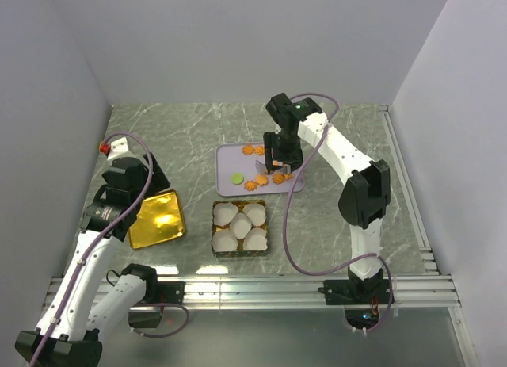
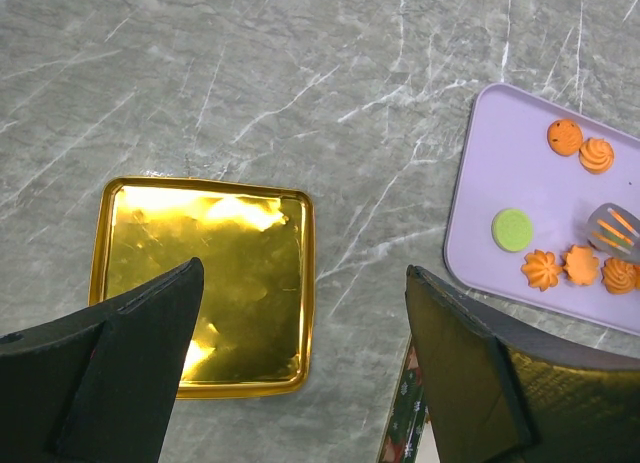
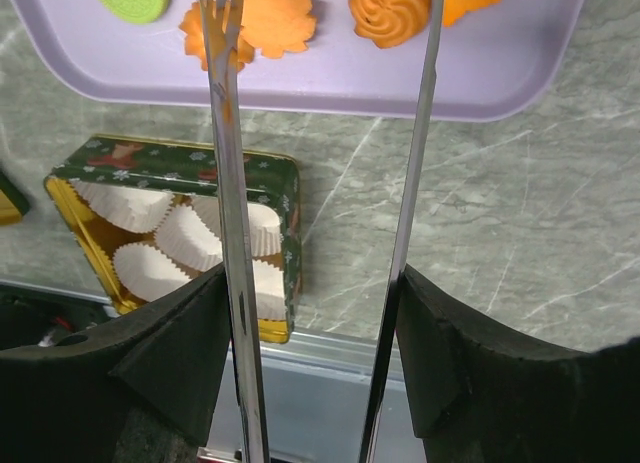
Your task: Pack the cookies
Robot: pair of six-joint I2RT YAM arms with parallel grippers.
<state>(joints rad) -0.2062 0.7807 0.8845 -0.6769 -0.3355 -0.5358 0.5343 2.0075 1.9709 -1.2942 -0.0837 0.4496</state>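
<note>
several orange cookies (image 1: 261, 180) and one round green cookie (image 1: 237, 177) lie flat on a lavender tray (image 1: 230, 157) just above the middle of the overhead frame. two orange ones sit near the tray's upper edge, the rest along its lower edge, with the green one at the lower left of the group.

in the right wrist view i see the right gripper (image 3: 312, 283) with its fingers apart, each pressed against the outside of one blade of the metal tongs (image 3: 228, 183) it carries. the blades are spread. a swirl-topped orange cookie (image 3: 388, 8) at the top of that frame lies between the tong tips, and the forked left tip sits over a flower-shaped cookie (image 3: 272, 18). i cannot tell whether either tip touches a cookie.

below the tray in the overhead frame stands a green patterned tin (image 1: 215, 224) holding white paper cups (image 1: 255, 238), with no cookie visible in them. left of it lies a gold lid (image 1: 158, 219) on the marble table (image 1: 341, 129).

the left gripper (image 2: 305, 273) hangs over the lid's right edge in its own view, fingers wide apart with nothing between them.
</note>
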